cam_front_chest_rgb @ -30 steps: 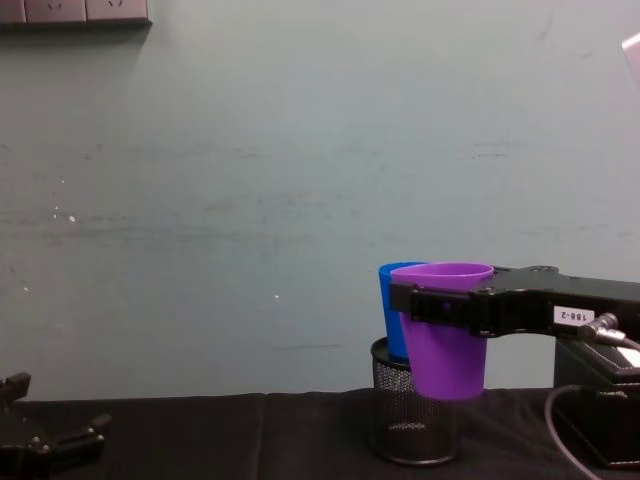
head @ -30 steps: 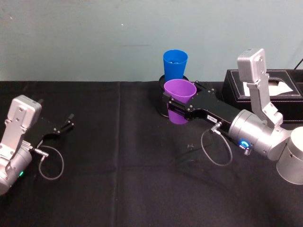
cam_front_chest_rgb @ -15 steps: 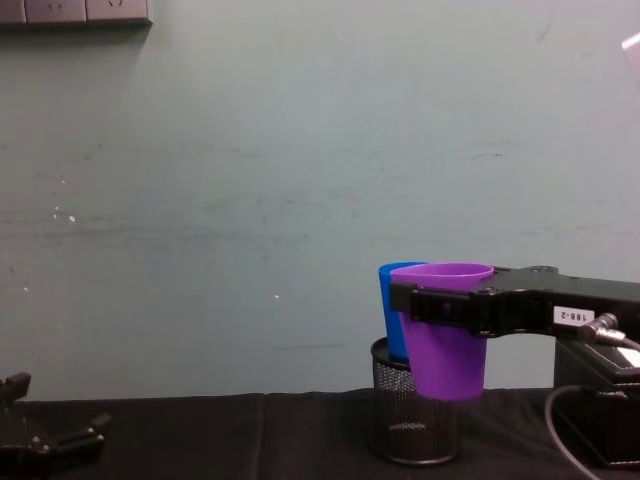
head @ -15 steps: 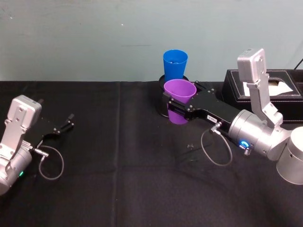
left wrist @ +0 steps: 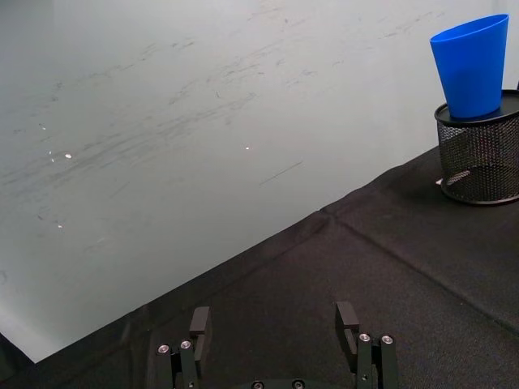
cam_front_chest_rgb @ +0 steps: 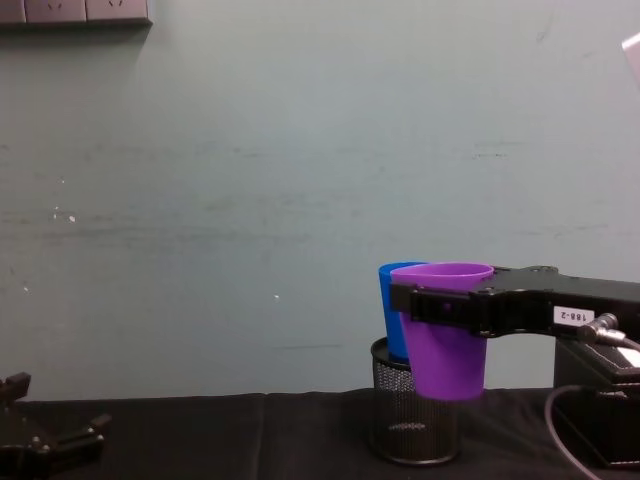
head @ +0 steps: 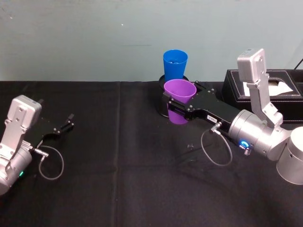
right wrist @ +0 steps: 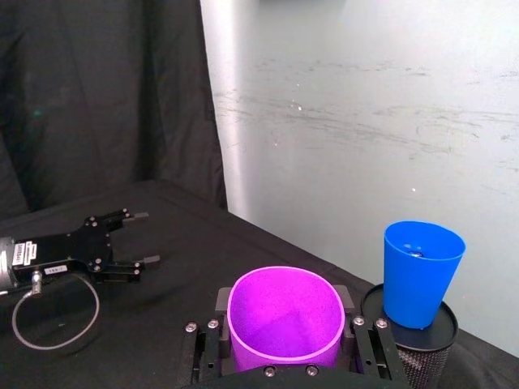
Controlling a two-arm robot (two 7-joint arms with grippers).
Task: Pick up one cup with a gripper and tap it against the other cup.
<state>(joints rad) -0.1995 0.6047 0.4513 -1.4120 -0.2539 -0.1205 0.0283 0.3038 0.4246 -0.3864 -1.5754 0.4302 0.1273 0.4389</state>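
My right gripper (head: pixel 179 107) is shut on the purple cup (head: pixel 179 93) and holds it upright above the table. The jaws clamp its sides just below the rim (right wrist: pixel 284 312). The blue cup (head: pixel 174 63) stands upright on a black wire-mesh pen holder (cam_front_chest_rgb: pixel 412 430), just behind the purple one. In the right wrist view a small gap separates the purple cup from the blue cup (right wrist: pixel 420 272). From the chest, the purple cup (cam_front_chest_rgb: pixel 447 345) overlaps the blue cup (cam_front_chest_rgb: pixel 390 318). My left gripper (head: pixel 64 126) rests open at the table's left side, far from both.
A black tissue box (head: pixel 265 87) sits at the back right, beside my right arm. The black cloth (head: pixel 123 165) covers the table. A pale wall rises close behind the pen holder (left wrist: pixel 478 158). My left gripper (left wrist: pixel 276 324) points along the cloth.
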